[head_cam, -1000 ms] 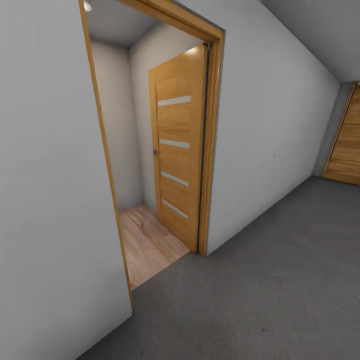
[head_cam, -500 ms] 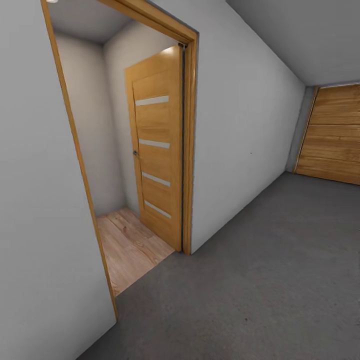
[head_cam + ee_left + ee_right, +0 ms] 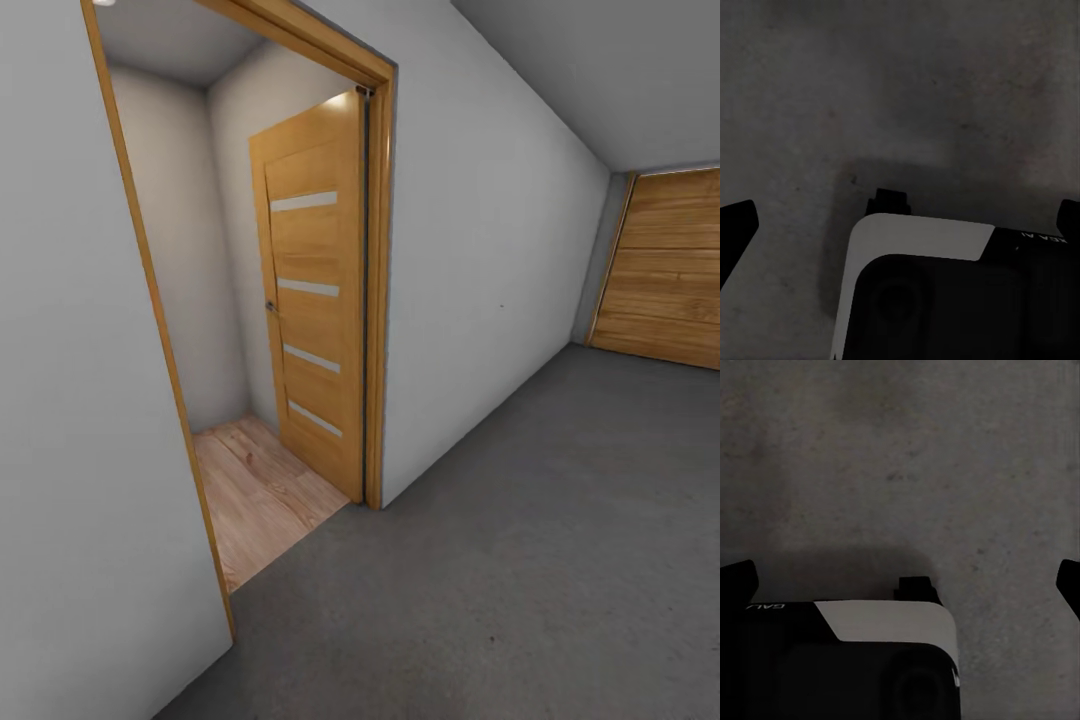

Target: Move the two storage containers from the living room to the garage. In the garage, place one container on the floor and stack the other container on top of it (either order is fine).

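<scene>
Garage floor [image 3: 560, 560], plank door [image 3: 665, 265] cut off

The left claw [image 3: 900, 225] hangs over the floor [image 3: 907, 90], a dark grey, rough concrete, its two black fingertips [image 3: 735, 225] spread wide apart, with a white-and-black robot body part [image 3: 922, 240] below.

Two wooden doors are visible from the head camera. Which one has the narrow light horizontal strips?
The hinged interior door standing open inside the doorway, over the wood-plank floor. It carries four pale strips. The wide plank door at far right has only plain horizontal boards.
</scene>
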Available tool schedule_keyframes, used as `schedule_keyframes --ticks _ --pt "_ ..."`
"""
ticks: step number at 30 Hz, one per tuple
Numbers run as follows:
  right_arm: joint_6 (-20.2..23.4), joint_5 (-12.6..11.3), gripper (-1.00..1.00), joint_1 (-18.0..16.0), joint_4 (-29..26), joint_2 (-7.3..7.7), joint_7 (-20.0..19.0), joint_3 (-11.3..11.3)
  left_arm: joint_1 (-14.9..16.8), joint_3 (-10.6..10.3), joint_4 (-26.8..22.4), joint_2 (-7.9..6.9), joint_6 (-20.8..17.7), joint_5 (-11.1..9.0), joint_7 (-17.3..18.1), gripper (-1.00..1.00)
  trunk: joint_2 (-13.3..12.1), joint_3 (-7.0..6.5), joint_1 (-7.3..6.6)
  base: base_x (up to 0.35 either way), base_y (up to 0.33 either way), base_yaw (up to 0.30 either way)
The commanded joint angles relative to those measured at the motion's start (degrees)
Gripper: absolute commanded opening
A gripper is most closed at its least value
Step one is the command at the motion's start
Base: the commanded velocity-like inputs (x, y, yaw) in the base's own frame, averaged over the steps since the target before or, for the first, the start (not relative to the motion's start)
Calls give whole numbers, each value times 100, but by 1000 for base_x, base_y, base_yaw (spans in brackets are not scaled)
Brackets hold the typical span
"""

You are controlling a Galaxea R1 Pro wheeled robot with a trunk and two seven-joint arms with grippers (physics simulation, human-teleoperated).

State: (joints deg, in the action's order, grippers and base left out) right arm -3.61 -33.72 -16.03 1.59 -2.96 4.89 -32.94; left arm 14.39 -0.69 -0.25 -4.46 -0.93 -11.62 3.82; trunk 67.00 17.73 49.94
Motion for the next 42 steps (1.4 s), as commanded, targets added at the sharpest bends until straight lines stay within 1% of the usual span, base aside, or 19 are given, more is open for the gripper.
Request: schedule_keyframes --ticks 1,13,21,29,38,42 --pt "-31 -42 100 -6 16 1 4 -46 3 -10 -1 1 -8 -48 26 100 4 7 0 0 0 0" --pt "-35 -35 100 -6 16 22 8 -45 3 16 -1 15 -4 -68 23 100 4 9 0 0 0 0" --pt "-35 -29 100 -8 11 41 10 -46 3 0 -1 7 -11 -51 26 100 4 54 0 0 0 0" --pt "-35 -33 100 -6 14 38 12 -46 3 -9 -1 7 -11 -17 29 100 4 62 0 0 0 0" --pt "-35 -25 100 -9 14 41 4 -46 3 -10 -1 8 -10 -15 28 100 4 89 0 0 0 -25" --pt "-35 -38 100 -7 14 42 7 -44 3 -10 -1 7 -12 -47 24 100 4 95 0 0 0 -10"
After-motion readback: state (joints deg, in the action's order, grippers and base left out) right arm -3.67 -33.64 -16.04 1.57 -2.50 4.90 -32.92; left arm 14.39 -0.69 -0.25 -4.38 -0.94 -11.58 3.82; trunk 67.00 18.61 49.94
